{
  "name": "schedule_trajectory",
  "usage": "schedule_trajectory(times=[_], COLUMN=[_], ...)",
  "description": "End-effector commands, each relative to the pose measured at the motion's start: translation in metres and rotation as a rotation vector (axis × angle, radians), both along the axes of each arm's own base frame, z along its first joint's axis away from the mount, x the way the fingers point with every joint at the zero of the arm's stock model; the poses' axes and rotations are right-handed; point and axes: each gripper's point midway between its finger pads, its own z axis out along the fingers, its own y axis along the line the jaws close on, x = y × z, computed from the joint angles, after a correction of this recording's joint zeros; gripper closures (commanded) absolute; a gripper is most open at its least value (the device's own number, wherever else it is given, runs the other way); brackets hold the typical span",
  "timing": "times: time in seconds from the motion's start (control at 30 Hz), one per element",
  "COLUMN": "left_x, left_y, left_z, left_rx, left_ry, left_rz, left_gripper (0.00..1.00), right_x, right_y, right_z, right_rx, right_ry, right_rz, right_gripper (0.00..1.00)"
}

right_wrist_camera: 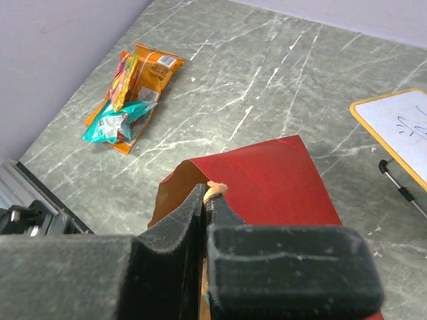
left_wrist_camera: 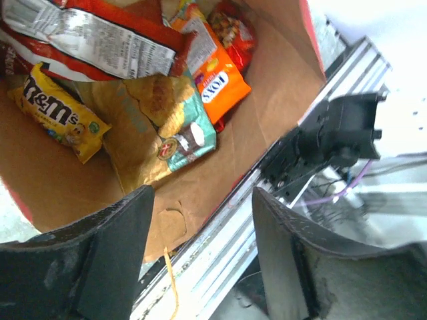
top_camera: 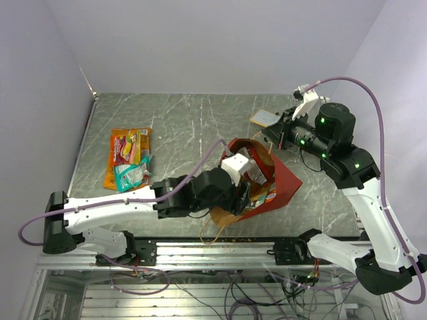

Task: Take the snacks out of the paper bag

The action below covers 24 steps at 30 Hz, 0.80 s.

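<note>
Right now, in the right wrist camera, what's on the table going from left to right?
A pile of snacks → red paper bag → white card with a yellow border.

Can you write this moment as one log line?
left gripper: open at paper bag mouth | right gripper: shut on handle | snacks: some out, more inside

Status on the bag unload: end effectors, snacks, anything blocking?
Left end effector open, above snacks in paper bag. Right end effector shut on paper bag's handle. A few packets out on table, more inside. Nothing blocking.
</note>
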Motion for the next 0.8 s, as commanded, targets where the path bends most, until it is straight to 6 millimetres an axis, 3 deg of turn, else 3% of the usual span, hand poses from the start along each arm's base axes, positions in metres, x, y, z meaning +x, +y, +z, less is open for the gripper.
schedule_trajectory(times=[0.0, 0.17, 0.33, 0.53, 0.77], left_x=[0.006, 0.018, 0.018, 0.024, 0.005], left_y=[-0.014, -0.027, -0.035, -0.011, -0.021], left_z=[0.001, -0.040, -0.075, -0.106, -0.119], left_rx=[0.084, 0.274, 0.392, 0.506, 0.406], left_ry=[-0.161, -0.168, -0.136, -0.142, -0.165], left_rz=[-0.024, -0.018, -0.046, 0.002, -0.170], left_gripper=[0.34, 0.45, 0.52, 0.68, 0.49], right_x=[0.001, 0.001, 0.000, 0.000, 0.000], right_y=[-0.002, -0.006, -0.006, -0.007, -0.006], right_z=[0.012, 0.019, 0.015, 0.014, 0.009], right_rx=[0.010, 0.018, 0.020, 0.017, 0.016], right_ry=[-0.025, -0.042, -0.031, -0.027, -0.020], right_rz=[-0.010, -0.032, -0.032, -0.037, -0.031], right_gripper=[1.00, 1.00, 1.00, 1.00, 1.00])
